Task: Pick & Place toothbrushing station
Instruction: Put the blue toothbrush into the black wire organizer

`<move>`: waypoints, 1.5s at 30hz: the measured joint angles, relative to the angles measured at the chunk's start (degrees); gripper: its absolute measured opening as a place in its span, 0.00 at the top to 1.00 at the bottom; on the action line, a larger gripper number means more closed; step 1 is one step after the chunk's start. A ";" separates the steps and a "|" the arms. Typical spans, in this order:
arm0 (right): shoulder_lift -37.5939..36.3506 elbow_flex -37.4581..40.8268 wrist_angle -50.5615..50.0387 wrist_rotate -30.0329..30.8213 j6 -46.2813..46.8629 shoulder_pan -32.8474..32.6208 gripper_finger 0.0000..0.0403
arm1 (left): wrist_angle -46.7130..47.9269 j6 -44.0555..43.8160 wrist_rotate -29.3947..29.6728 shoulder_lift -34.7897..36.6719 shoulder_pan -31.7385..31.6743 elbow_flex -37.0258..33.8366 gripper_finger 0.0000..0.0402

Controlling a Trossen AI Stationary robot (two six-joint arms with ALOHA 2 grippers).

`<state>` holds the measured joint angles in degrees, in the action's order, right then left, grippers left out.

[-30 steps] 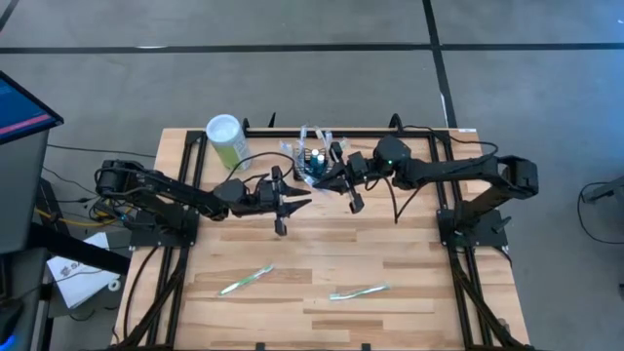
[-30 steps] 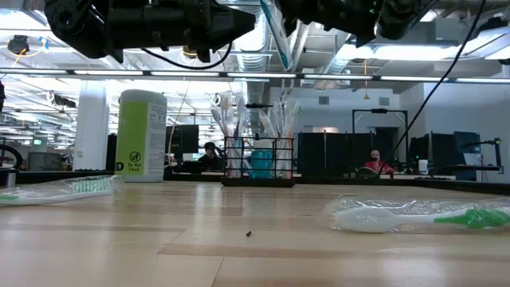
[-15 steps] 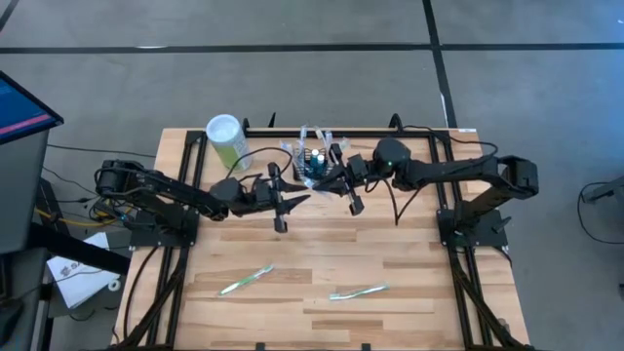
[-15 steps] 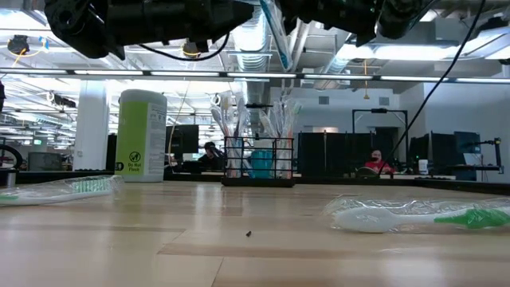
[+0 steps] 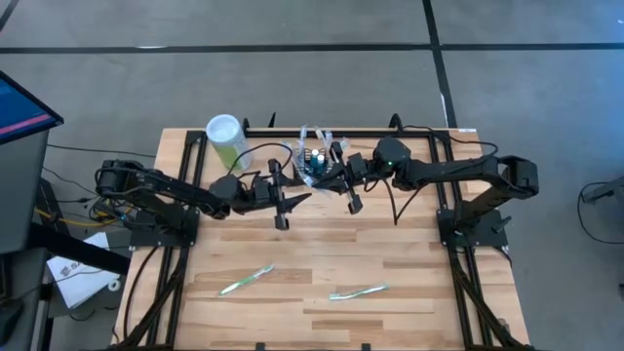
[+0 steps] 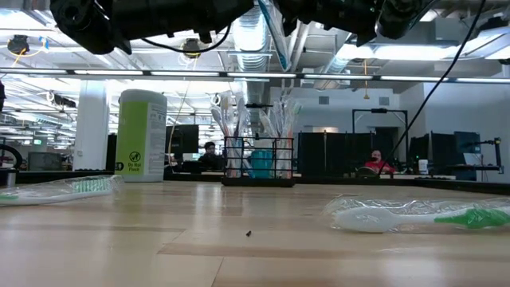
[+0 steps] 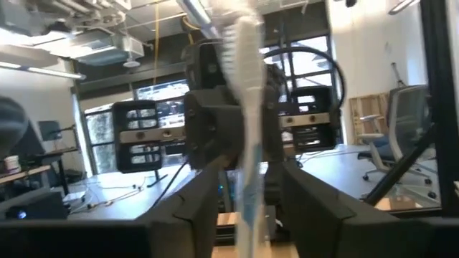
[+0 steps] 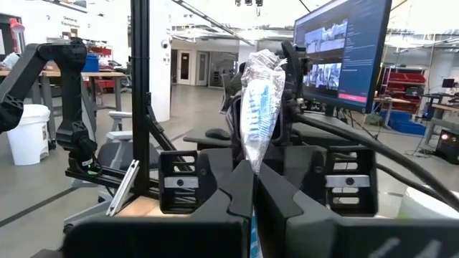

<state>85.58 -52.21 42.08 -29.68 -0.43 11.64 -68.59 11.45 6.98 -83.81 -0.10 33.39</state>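
The toothbrushing station, a small black wire basket (image 5: 314, 161) (image 6: 259, 163), stands on its base at the table's far middle with several wrapped toothbrushes upright in it. Just in front of it, high above the table, my two grippers face each other. My right gripper (image 8: 252, 175) (image 5: 330, 180) is shut on a plastic-wrapped toothbrush (image 8: 262, 100) (image 6: 272, 32). My left gripper (image 7: 249, 172) (image 5: 297, 200) is open. Its fingers stand on either side of that same toothbrush (image 7: 247, 107), with a gap showing on both sides. My right gripper pinches the wrapped toothbrush between its two fingers, partway along its length (image 8: 253, 166). The fingers come about level from the table's right and lie across the brush. The brush stands roughly upright, a little slanted; one end rises above the fingers and the other hangs below, clear of the table.
A pale-green cylinder with a white lid (image 5: 226, 136) (image 6: 142, 135) stands at the far left. Two wrapped toothbrushes (image 5: 246, 280) (image 5: 359, 291) lie flat on the near half of the table. Black frame rails (image 5: 185, 166) run along the table's sides.
My left gripper has tipped upward a little; in the low view its dark bulk has drawn up toward the picture's top. The toothbrush and my right gripper stay where they were.
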 joint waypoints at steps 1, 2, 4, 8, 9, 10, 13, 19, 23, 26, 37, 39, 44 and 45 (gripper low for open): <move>0.00 0.00 -0.01 -0.01 0.00 0.00 1.00 | 0.00 -0.14 0.45 0.00 -0.11 0.00 0.64; 0.00 0.00 -0.02 -0.01 0.00 -0.02 1.00 | 0.01 -0.18 0.86 0.00 -0.37 0.00 0.62; 0.00 0.00 -0.02 -0.01 -0.01 -0.02 1.00 | -0.05 -1.10 1.16 0.00 -0.84 0.00 0.58; 0.00 0.00 0.01 0.19 -0.20 0.00 1.00 | -0.17 -3.46 0.65 -0.32 -2.23 0.48 0.54; -0.02 0.00 0.03 0.19 -0.20 0.00 1.00 | -0.12 -4.18 -0.32 -0.70 -2.50 0.91 0.54; -0.04 0.00 0.01 0.19 -0.20 0.00 1.00 | 0.23 -4.37 -1.38 -0.80 -2.71 1.25 0.54; -0.19 -0.02 -0.32 1.15 -0.90 -0.02 1.00 | 0.01 -4.42 -3.41 -2.26 -2.62 3.24 0.54; -0.02 0.04 -1.95 1.72 -1.08 0.00 1.00 | 0.32 -4.40 -3.93 -4.72 -2.51 4.22 0.56; 0.00 0.04 -2.66 1.72 -1.27 0.00 1.00 | 0.00 -4.42 -3.91 -4.92 -2.60 4.22 0.58; 0.00 0.04 -3.04 1.72 -1.27 0.00 1.00 | -0.30 -4.42 -3.90 -4.81 -2.60 4.22 0.61; -0.04 0.04 -2.96 1.57 -1.05 0.07 1.00 | -0.24 -4.38 -3.22 -4.74 -2.62 4.09 0.96; -0.04 0.04 -3.20 1.48 -1.05 0.07 1.00 | 0.07 -4.40 -2.77 -4.74 -2.64 4.09 0.96; -0.20 0.04 -4.65 1.43 -1.07 0.83 1.00 | 3.78 -4.42 -0.92 -3.38 -2.60 4.11 0.95; -0.20 0.04 -5.10 1.39 -1.07 1.02 1.00 | 5.53 -4.42 -0.75 -2.64 -2.60 4.11 0.96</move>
<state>85.38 -52.16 36.98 -28.30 -1.50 12.66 -63.06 7.03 6.23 -86.45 -2.70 37.50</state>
